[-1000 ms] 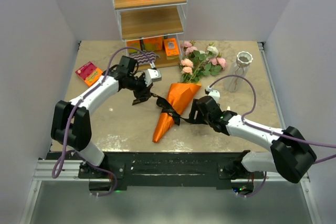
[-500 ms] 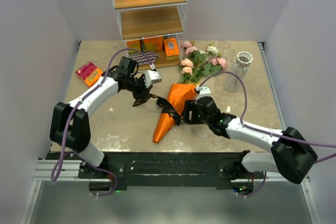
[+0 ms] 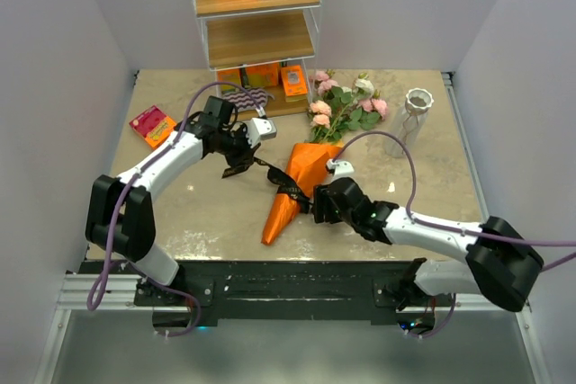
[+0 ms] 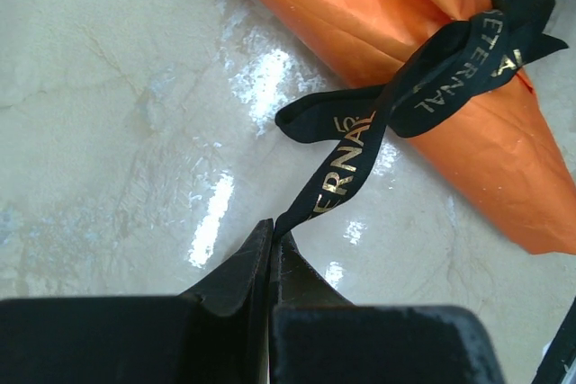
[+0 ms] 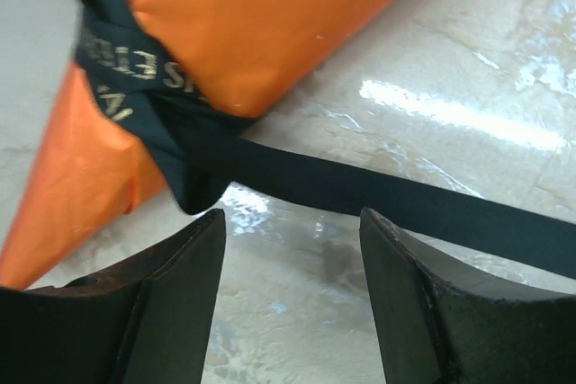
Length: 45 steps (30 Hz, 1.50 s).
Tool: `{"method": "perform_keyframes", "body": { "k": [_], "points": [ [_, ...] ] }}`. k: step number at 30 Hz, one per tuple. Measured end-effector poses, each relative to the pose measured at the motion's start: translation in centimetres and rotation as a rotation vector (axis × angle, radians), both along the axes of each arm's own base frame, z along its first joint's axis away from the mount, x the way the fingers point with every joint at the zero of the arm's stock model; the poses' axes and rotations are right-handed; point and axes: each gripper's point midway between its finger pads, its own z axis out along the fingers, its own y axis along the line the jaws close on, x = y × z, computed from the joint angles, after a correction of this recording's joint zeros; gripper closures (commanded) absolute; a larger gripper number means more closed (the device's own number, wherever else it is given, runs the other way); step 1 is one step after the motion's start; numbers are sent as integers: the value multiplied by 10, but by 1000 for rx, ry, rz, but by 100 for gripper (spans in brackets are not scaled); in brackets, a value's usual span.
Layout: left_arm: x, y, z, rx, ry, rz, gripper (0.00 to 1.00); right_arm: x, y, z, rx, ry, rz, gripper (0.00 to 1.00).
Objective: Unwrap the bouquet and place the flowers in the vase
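Observation:
The bouquet [image 3: 301, 177] lies mid-table in an orange paper cone [image 4: 360, 15], tied with a black ribbon [image 3: 286, 184]. Its flowers [image 3: 346, 107] point to the back, pink and cream heads showing. The clear vase [image 3: 412, 119] stands at the back right. My left gripper [image 3: 238, 163] is shut on one ribbon end [image 4: 346, 164], which runs taut to the knot; its tips [image 4: 273, 227] pinch it. My right gripper [image 3: 317, 206] sits low by the cone's right side, open [image 5: 292, 222], with a loose ribbon strand [image 5: 378, 193] lying just beyond its fingertips, not between them.
A shelf unit [image 3: 256, 38] with coloured boxes stands at the back centre. A pink and orange box [image 3: 151, 123] lies at the back left, and a patterned cloth [image 3: 243, 96] is near the shelf's foot. Walls close in both sides.
My right gripper has moved left and nearer, up to the ribbon knot, and its jaws have narrowed somewhat. The left gripper has kept its hold and barely moved.

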Motion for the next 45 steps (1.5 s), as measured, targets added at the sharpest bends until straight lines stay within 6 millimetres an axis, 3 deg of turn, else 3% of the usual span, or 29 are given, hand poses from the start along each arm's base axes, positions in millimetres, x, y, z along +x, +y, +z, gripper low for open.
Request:
{"method": "perform_keyframes", "body": {
  "k": [6,14,28,34,41,45],
  "points": [
    [8,4,-5,30,-6,28,100,12,-2,-24,-152,72,-54,38],
    [10,7,-7,47,-12,39,100,23,1,-27,-252,53,-49,38],
    [20,5,-5,48,-29,44,100,7,29,-37,-326,21,82,43],
    [21,5,-4,46,-33,44,100,23,23,-38,-395,-19,5,58],
    [21,5,-4,48,-34,46,100,30,19,-34,-420,-49,-41,97],
    [22,6,-4,51,-35,48,100,23,10,-23,-379,-55,-57,100]
  ]
}}
